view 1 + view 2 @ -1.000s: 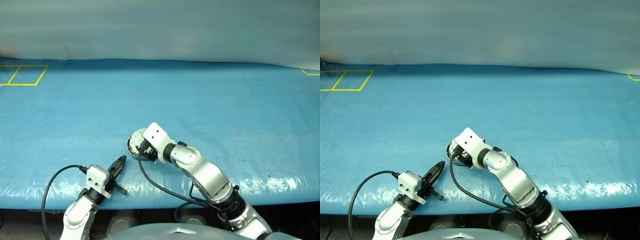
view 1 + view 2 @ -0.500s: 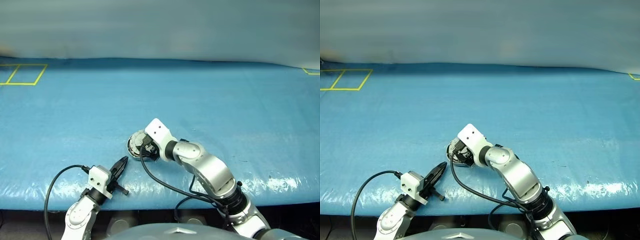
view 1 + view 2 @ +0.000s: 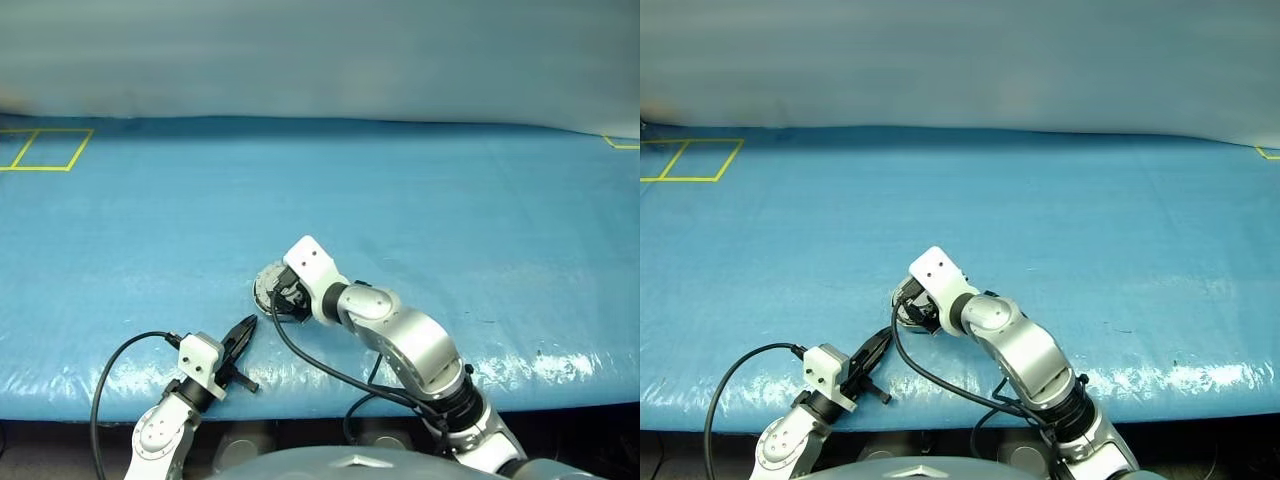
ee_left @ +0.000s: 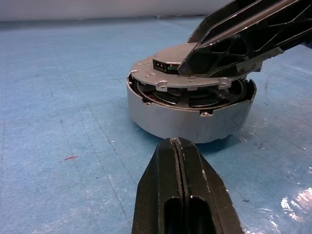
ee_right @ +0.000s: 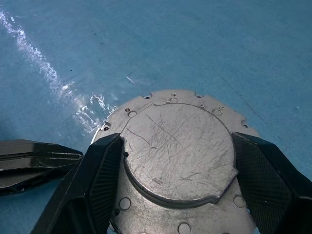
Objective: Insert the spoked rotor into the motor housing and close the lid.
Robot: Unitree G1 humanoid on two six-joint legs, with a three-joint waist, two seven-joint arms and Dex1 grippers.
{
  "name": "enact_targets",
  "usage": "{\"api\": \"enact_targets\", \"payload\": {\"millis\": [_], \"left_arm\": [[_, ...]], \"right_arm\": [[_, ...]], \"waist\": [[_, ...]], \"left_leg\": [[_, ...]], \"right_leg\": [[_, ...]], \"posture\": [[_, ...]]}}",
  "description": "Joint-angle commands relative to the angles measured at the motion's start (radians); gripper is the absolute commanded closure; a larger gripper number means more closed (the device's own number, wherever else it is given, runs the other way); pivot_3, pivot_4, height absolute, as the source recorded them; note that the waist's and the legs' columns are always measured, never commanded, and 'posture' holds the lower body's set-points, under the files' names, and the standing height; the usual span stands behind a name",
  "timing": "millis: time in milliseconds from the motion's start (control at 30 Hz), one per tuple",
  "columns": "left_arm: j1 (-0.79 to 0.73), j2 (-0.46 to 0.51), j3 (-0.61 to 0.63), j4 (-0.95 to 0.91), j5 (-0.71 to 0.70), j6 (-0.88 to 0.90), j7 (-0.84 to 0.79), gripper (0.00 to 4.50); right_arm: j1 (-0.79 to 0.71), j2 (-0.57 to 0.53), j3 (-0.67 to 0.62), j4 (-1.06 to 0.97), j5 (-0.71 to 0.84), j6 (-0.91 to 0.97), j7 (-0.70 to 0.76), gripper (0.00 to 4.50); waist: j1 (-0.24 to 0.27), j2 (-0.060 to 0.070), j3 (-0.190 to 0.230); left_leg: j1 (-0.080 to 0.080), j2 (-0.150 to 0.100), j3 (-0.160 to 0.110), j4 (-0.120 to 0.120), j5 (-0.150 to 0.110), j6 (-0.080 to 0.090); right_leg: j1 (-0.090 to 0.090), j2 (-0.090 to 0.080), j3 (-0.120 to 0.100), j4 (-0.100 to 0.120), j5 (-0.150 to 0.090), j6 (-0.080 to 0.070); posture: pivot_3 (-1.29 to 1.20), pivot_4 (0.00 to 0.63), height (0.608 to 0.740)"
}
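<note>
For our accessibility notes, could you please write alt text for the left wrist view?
A grey lid sits tilted, not fully shut, on the round motor housing, the right gripper's black fingers on it. The shut left gripper points at it.

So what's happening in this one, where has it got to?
The right gripper has its two fingers spread either side of the raised centre of the lid, which lies tilted on top of the motor housing and is not yet fully seated: the left wrist view shows a gap with dark parts inside. The housing sits on the blue table cover. The left gripper is shut and empty, resting just in front of the housing.
</note>
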Motion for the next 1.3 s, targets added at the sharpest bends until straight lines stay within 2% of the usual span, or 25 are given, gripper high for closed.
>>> {"api": "enact_targets", "payload": {"millis": [33, 300, 867, 1100, 1167, 1300], "left_arm": [[0.001, 0.005, 0.004, -0.02, -0.014, -0.005, -0.005, 4.5], [0.001, 0.007, 0.008, -0.004, -0.017, -0.012, -0.009, 4.5], [-0.004, 0.001, 0.007, 0.015, -0.022, -0.018, -0.015, 4.5], [-0.007, -0.003, 0.004, 0.027, -0.024, -0.023, -0.017, 4.5], [-0.009, -0.004, 0.003, 0.031, -0.025, -0.025, -0.018, 4.5], [-0.013, -0.006, 0.003, 0.04, -0.024, -0.032, -0.02, 4.5]], "right_arm": [[0.0, 0.028, 0.012, -0.029, -0.004, -0.005, -0.03, 1.31], [0.029, 0.044, 0.043, 0.013, -0.027, -0.041, -0.085, 1.31], [0.023, 0.069, 0.044, 0.043, -0.058, 0.014, -0.165, 1.31], [0.012, 0.118, -0.014, 0.024, -0.009, 0.044, -0.136, 1.31], [0.0, 0.104, -0.014, 0.008, 0.012, 0.04, -0.104, 1.31], [-0.024, -0.003, 0.029, -0.012, 0.015, 0.004, -0.036, 1.31]], "waist": [[-0.001, 0.0, 0.0], [-0.002, 0.0, 0.0], [-0.003, 0.001, 0.0], [-0.003, 0.001, 0.0], [-0.003, 0.001, 0.0], [-0.003, 0.001, 0.0]], "left_leg": [[0.0, 0.0, 0.0, 0.0, 0.0, 0.0], [0.001, 0.0, 0.0, 0.0, 0.0, 0.0], [0.004, 0.0, 0.0, 0.0, 0.0, 0.0], [0.006, 0.001, 0.0, 0.0, 0.0, 0.0], [0.006, 0.001, 0.0, 0.0, 0.0, 0.0], [0.006, 0.0, 0.0, 0.0, 0.0, 0.0]], "right_leg": [[0.0, 0.0, 0.0, 0.0, 0.0, 0.0], [0.0, 0.0, 0.0, 0.0, 0.0, 0.0], [0.0, 0.0, 0.0, 0.0, 0.0, 0.0], [0.001, -0.001, 0.0, 0.0, -0.001, -0.001], [0.001, -0.001, 0.0, 0.0, -0.001, -0.001], [0.001, -0.001, 0.0, 0.0, -0.001, -0.001]], "posture": [[0.0, 0.15, 0.74], [0.0, 0.15, 0.74], [0.0, 0.15, 0.74], [0.0, 0.15, 0.74], [0.0, 0.15, 0.74], [0.0, 0.15, 0.74]]}}
